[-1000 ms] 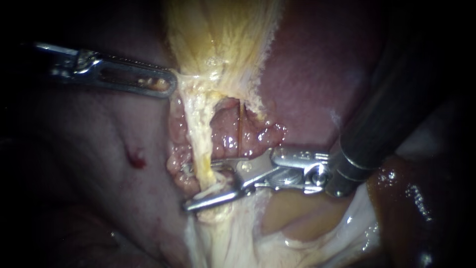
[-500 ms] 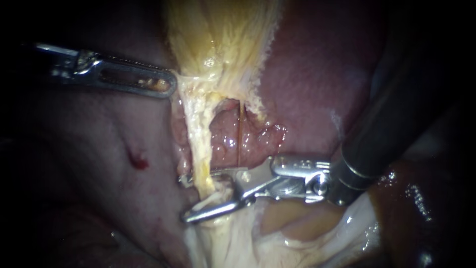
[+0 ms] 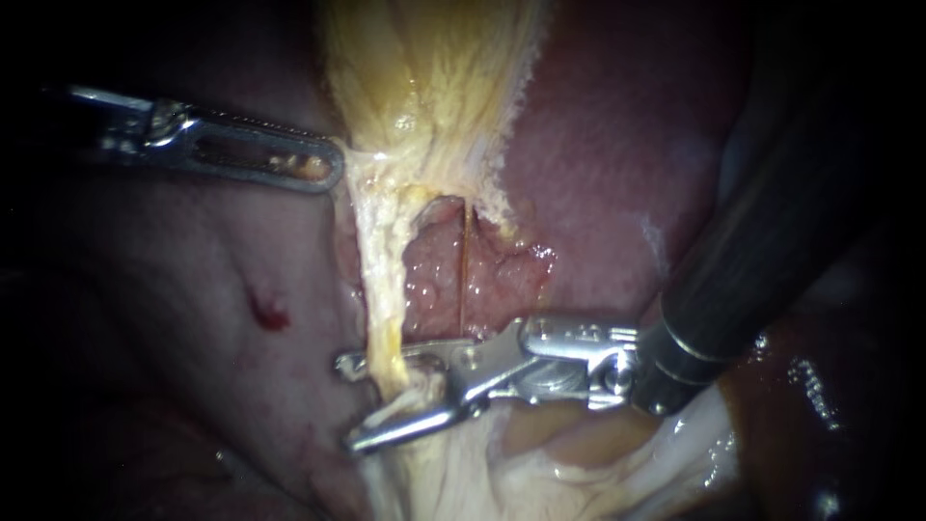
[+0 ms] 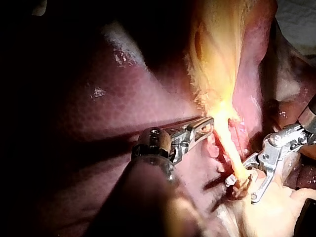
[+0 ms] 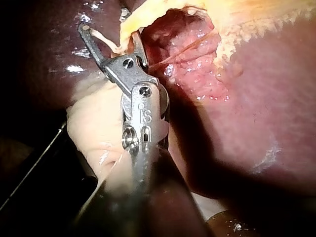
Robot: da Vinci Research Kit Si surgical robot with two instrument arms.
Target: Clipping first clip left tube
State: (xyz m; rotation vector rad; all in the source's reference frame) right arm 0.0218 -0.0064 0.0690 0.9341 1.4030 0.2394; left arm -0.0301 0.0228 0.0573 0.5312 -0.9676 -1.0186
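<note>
1. Our left instrument point(image 3: 328, 162) has its jaws clamped on the gallbladder point(image 3: 424, 77) edge. If that hold slips, the left tube point(image 3: 386, 289) would go slack.
2. The thin tube point(image 3: 464, 270) lies just beside it and could get caught.
3. Our right instrument point(image 3: 352, 405) has its jaws wide, straddling the left tube without squeezing it.

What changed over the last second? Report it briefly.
The right instrument slid further left and slightly down, so the pale left tube now sits deeper in its open claw. Nothing was gripped or released. The left instrument and the gallbladder stayed put.
</note>
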